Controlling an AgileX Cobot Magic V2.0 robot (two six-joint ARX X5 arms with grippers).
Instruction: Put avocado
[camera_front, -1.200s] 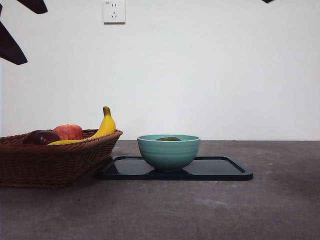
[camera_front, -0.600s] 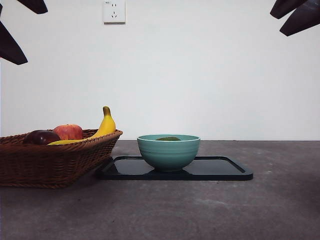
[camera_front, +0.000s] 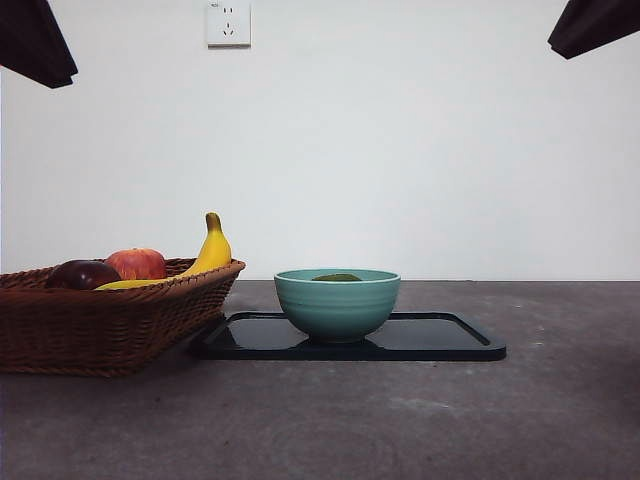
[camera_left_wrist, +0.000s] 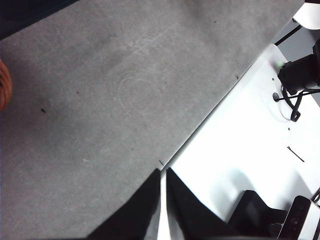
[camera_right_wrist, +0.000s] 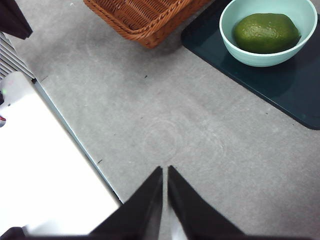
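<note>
The dark green avocado lies inside the teal bowl. In the front view only the avocado's top shows above the rim of the bowl, which stands on a black tray. My right gripper is shut and empty over bare grey table, well away from the bowl. My left gripper is also shut and empty, above the table's edge. In the front view both arms show only as dark tips at the top corners, one on the left and one on the right.
A wicker basket stands left of the tray, holding a dark purple-brown fruit, a red apple and a banana. A corner of the basket shows in the right wrist view. A white surface borders the table.
The dark tip at the top left went from two separate pieces to one block. The right tip came further into view at the top right and shifted. Bowl, avocado and basket stayed put.
</note>
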